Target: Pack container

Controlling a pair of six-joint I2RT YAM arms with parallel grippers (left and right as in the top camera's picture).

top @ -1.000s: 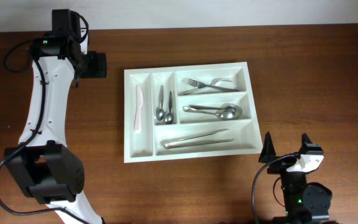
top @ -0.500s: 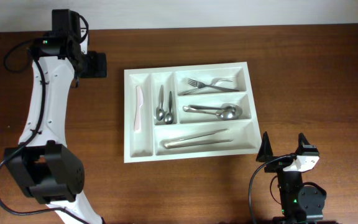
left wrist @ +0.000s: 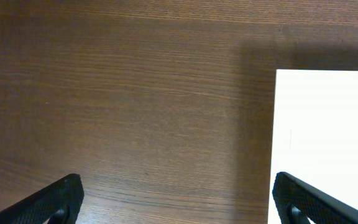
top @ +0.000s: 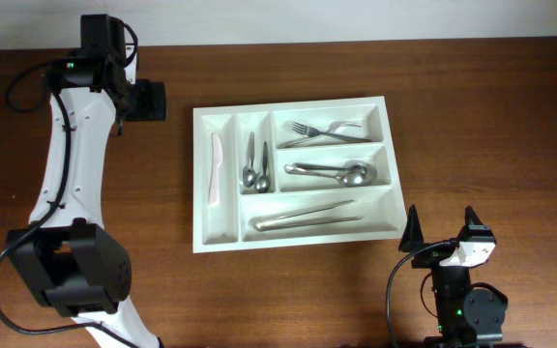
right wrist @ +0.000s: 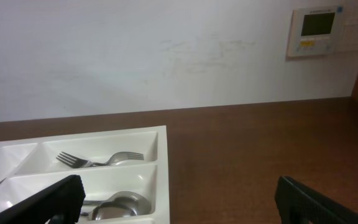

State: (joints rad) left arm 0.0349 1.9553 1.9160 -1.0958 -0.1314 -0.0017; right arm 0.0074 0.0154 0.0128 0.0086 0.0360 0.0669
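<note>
Right arm barely moved since the earlier frame; left arm unchanged. Right end effector point(top: 443, 228) sits near the container's near-right corner, fingers apart, holding nothing. Left end effector point(top: 149, 100) hovers over the bench point(top: 501, 126) just left of the container's far-left corner, fingers spread wide in the wrist view, also holding nothing. Container point(top: 217, 228) lies flat at bench centre. White knife point(top: 216, 169) in leftmost narrow slot, two small spoons point(top: 257, 164) in the next. Forks point(top: 327, 129) in far wide slot, spoons point(top: 338, 173) in the middle, long metal utensils point(top: 307, 216) in the near one.
</note>
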